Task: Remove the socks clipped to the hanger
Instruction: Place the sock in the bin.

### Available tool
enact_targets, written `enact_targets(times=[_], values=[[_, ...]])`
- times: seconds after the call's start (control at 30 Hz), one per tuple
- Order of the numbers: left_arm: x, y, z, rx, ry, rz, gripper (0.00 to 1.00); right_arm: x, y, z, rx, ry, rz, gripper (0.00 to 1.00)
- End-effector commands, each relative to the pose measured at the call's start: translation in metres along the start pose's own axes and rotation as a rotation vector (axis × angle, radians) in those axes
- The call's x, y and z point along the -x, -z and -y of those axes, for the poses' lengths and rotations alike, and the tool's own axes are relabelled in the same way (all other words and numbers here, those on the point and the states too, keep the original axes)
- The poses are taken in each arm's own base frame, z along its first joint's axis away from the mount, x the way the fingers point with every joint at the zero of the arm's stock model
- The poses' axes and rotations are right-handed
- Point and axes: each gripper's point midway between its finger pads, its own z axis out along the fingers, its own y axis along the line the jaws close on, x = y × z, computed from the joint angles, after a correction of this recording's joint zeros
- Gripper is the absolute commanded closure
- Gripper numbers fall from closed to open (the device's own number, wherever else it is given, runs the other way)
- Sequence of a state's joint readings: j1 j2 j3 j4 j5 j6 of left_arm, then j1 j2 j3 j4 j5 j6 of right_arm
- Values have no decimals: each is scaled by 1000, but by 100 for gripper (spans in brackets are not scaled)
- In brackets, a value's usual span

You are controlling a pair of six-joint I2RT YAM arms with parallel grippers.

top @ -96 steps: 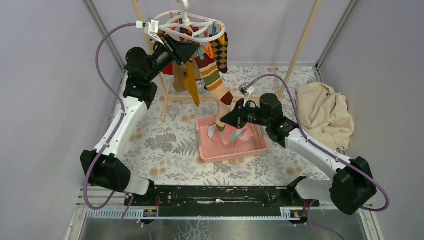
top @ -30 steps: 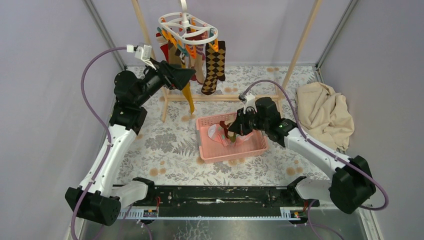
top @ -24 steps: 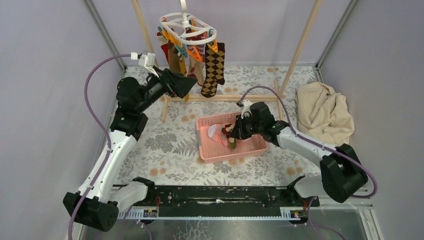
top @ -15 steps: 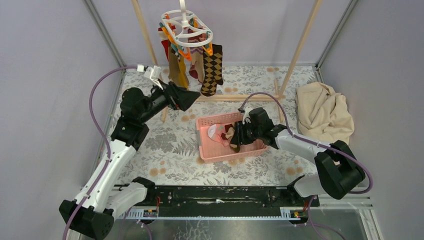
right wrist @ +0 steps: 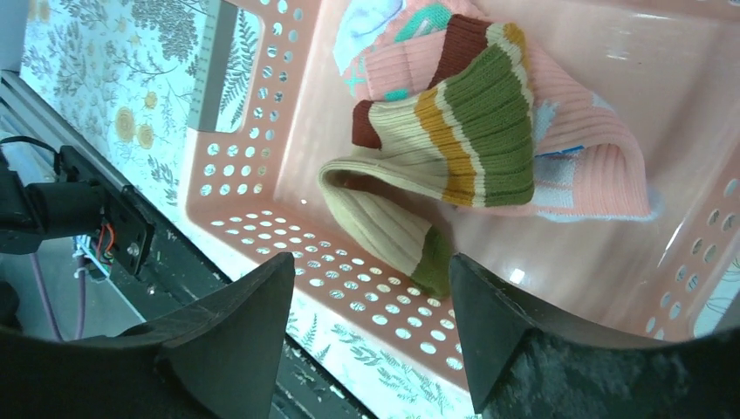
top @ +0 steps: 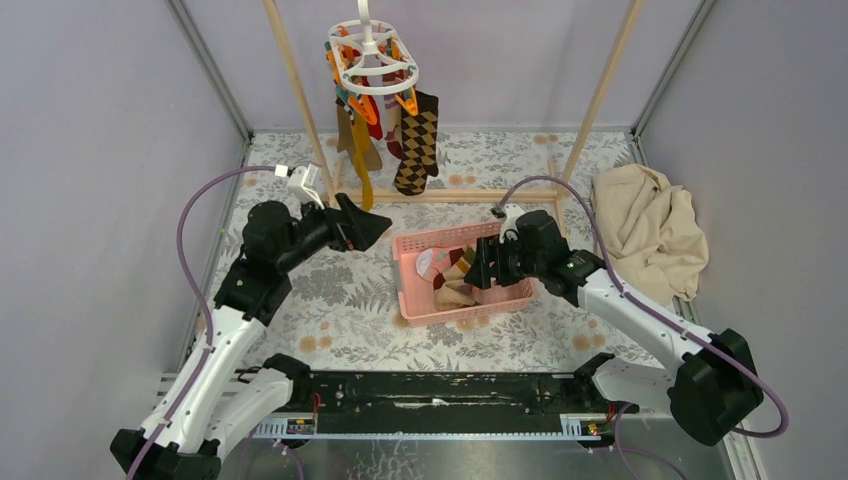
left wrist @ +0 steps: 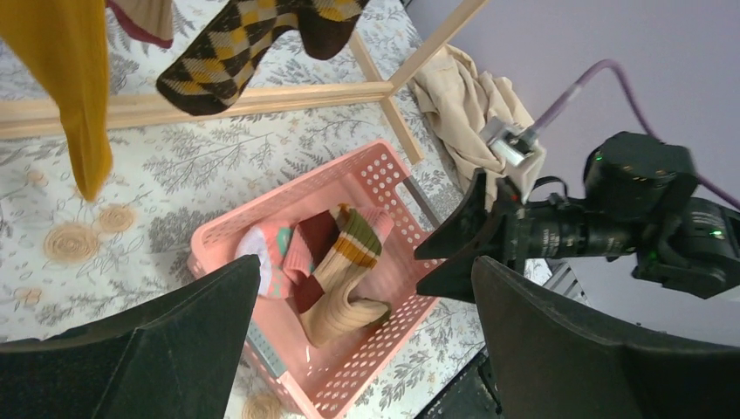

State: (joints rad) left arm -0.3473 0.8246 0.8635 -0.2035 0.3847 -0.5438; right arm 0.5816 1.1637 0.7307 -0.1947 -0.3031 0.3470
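Socks point(top: 416, 150) of argyle, mustard and brown fabric hang clipped to the white plastic oval ring hanger point(top: 372, 60), high and well behind the left claw point(top: 376, 227); its fingers stand wide apart, empty. Right claw point(top: 480, 272) sits over the pink perforated plastic basket point(top: 415, 312); fingers apart, gripping nothing; cream sock with green, orange and maroon stripes point(top: 455, 287) lies in the basket just beside its tips.

Left wrist: mustard and argyle toes dangle above and beyond this claw; striped sock rests on a pink patterned sock point(left wrist: 284, 249); crumpled beige cloth point(left wrist: 454, 96) far beyond.

Right wrist: striped sock lies folded on the basket floor past the finger gap, touching neither finger.
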Motion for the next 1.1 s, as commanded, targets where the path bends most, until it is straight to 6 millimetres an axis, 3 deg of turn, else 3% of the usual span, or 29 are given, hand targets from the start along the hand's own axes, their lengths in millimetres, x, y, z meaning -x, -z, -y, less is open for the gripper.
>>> enact_targets(times=[0.0, 0.27, 0.37, 0.53, 0.73, 0.83, 1.07], values=[[-16, 13, -10, 71, 41, -37, 1, 24, 27, -19, 18, 11, 44, 27], [-20, 32, 0, 118, 132, -115, 1, 40, 63, -51, 88, -54, 70, 19], [-30, 34, -1, 144, 170, -188, 1, 44, 71, -56, 90, -88, 72, 1], [-43, 43, 0, 164, 225, -240, 1, 46, 74, -67, 124, -145, 56, 0], [-79, 53, -13, 169, 240, -291, 1, 28, 69, -63, 160, -148, 53, 0], [-86, 57, -19, 182, 223, -286, 1, 19, 73, -62, 171, -150, 60, 0], [-74, 44, -12, 148, 218, -299, 1, 2, 83, -60, 170, -117, 28, 0]])
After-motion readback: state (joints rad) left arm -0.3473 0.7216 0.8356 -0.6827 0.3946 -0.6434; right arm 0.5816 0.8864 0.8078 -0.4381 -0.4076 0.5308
